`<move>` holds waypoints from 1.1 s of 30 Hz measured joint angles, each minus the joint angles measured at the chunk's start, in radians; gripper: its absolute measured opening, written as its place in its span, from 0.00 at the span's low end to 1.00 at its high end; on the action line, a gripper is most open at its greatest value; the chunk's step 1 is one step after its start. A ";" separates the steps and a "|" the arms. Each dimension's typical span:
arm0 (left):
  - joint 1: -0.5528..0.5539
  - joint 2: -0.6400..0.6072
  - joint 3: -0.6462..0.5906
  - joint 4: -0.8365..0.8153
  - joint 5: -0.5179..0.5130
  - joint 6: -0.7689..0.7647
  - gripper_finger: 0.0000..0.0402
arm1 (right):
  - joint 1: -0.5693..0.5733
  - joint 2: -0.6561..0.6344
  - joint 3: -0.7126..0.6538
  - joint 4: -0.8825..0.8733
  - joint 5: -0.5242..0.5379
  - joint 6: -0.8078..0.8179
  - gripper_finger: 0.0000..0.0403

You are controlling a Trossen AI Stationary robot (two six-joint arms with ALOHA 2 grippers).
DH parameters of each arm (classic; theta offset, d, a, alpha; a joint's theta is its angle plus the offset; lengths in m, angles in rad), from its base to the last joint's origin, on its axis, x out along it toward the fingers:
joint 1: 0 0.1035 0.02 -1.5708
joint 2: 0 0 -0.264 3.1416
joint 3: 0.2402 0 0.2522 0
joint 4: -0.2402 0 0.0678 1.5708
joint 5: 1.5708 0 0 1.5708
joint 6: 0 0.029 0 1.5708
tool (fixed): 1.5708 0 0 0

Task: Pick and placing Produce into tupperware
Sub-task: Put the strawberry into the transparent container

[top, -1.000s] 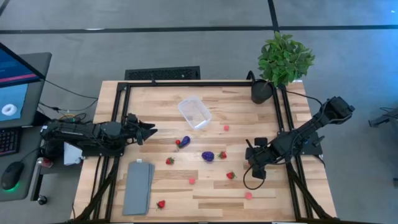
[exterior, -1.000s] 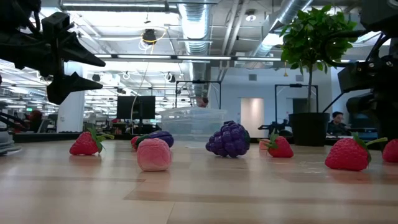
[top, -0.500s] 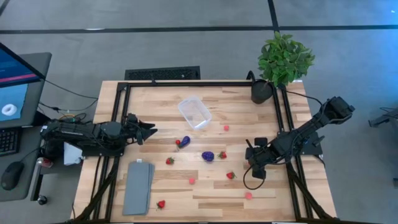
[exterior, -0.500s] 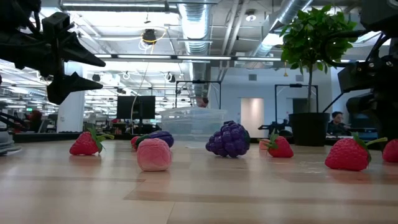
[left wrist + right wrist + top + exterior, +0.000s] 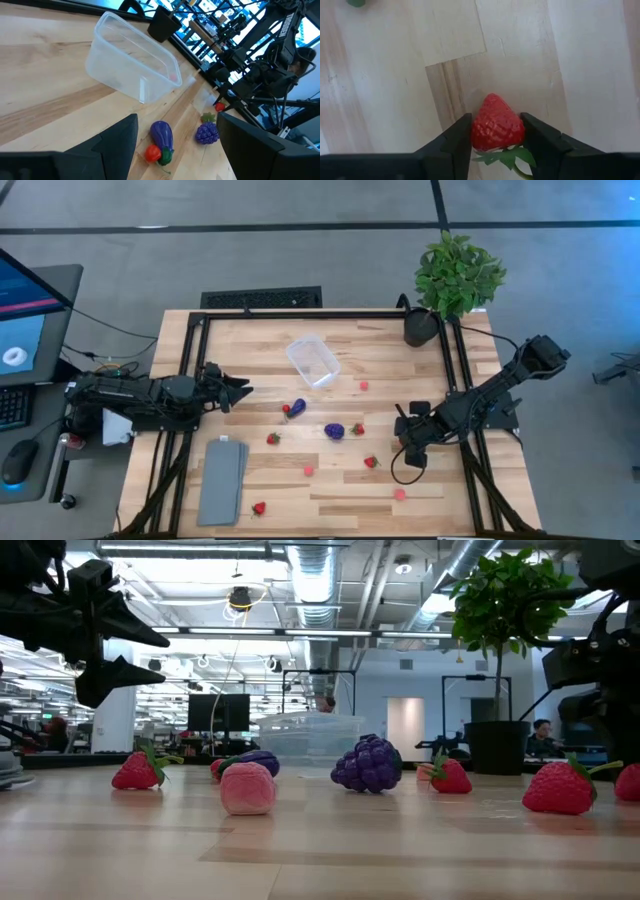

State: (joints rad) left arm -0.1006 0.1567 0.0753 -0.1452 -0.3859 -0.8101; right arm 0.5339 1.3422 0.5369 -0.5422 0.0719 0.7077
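The clear tupperware [image 5: 313, 361] [image 5: 131, 64] stands on its base on the far middle of the table. Produce lies scattered nearer: purple eggplant [image 5: 297, 408], grape cluster [image 5: 334, 431] [image 5: 370, 764], strawberries [image 5: 273, 438] [image 5: 371, 462] [image 5: 259, 508], and pink pieces [image 5: 309, 471] [image 5: 400, 493]. My right gripper [image 5: 403, 442] [image 5: 496, 122] points down at the right side of the table and is shut on a strawberry [image 5: 497, 125], which the gripper hides in the high view. My left gripper [image 5: 243, 392] [image 5: 177, 131] hangs open above the left edge, facing the tub. My right gripper has a red strawberry pinched between its two fingers [image 5: 455, 142], one on each side of the berry's body [image 5: 482, 131]. The fingers come from above, pointing down. The berry's red tip points away from the wrist, and its green leaves [image 5: 507, 157] lie back between the fingers; it appears to rest on the wood.
A flat grey slab [image 5: 222, 480] lies at the near left. A potted plant [image 5: 440, 300] stands at the far right corner. Black frame rails [image 5: 190, 380] run along the table's sides and far edge. Bare wood shows between the tub and the plant.
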 joint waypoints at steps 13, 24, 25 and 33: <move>0.000 0.000 0.000 0.000 0.000 -0.002 0.65 | 0.000 -0.001 0.000 0.005 -0.003 0.002 0.44; 0.000 0.000 0.000 0.000 0.001 -0.005 0.65 | 0.000 -0.001 0.000 0.006 -0.003 0.002 0.46; 0.000 0.000 0.000 0.000 0.001 -0.005 0.65 | 0.000 -0.001 0.000 0.006 -0.003 0.002 0.46; 0.000 0.000 0.000 0.000 0.001 -0.005 0.65 | 0.000 -0.002 0.000 0.006 -0.003 0.002 0.44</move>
State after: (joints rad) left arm -0.1005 0.1566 0.0753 -0.1452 -0.3851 -0.8150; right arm 0.5343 1.3407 0.5369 -0.5365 0.0690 0.7094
